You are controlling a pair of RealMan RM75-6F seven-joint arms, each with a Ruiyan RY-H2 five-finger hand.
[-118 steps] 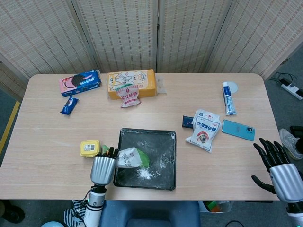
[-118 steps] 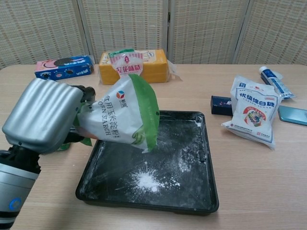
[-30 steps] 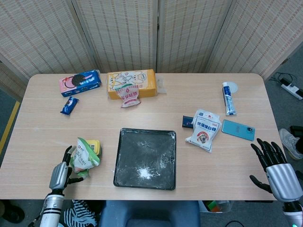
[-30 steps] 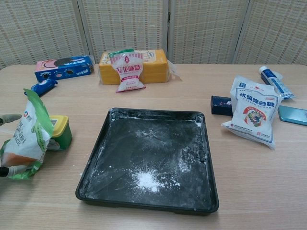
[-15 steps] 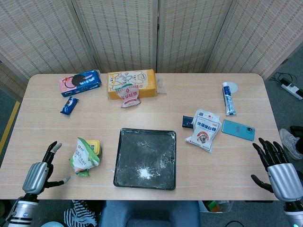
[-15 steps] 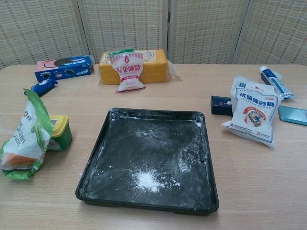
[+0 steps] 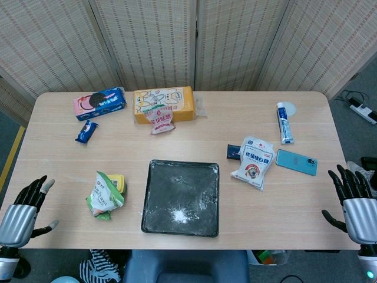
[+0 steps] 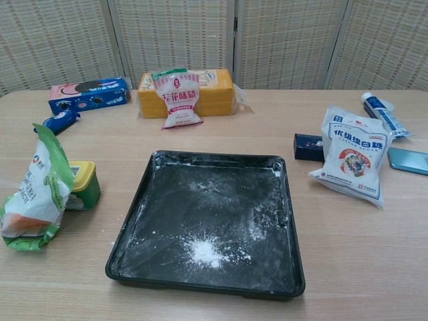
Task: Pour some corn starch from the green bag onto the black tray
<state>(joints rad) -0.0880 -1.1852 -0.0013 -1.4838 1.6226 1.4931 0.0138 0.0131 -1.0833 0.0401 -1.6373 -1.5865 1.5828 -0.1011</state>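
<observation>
The green and white corn starch bag (image 7: 104, 195) (image 8: 37, 190) stands on the table left of the black tray (image 7: 152, 203) (image 8: 144, 200), leaning against a small yellow-lidded tub (image 7: 117, 181) (image 8: 83, 180). A small heap of white powder (image 7: 178, 217) (image 8: 203, 252) lies in the tray's near part, with dust smeared around it. My left hand (image 7: 19, 215) is at the table's near left corner, open and holding nothing, well clear of the bag. At the near right edge my right hand (image 7: 355, 203) is open too. Neither hand shows in the chest view.
At the back lie a blue-pink biscuit box (image 7: 99, 103), a small blue packet (image 7: 86, 131), a yellow box (image 7: 163, 104) and a pink sachet (image 7: 161, 119). Right of the tray sit a white bag (image 7: 253, 161), a dark box (image 7: 233, 152), a phone (image 7: 296, 161) and a tube (image 7: 284, 122).
My left hand let go of the bag, which now stands by the tub, and drew back left toward the table's corner. My right hand shifted slightly right.
</observation>
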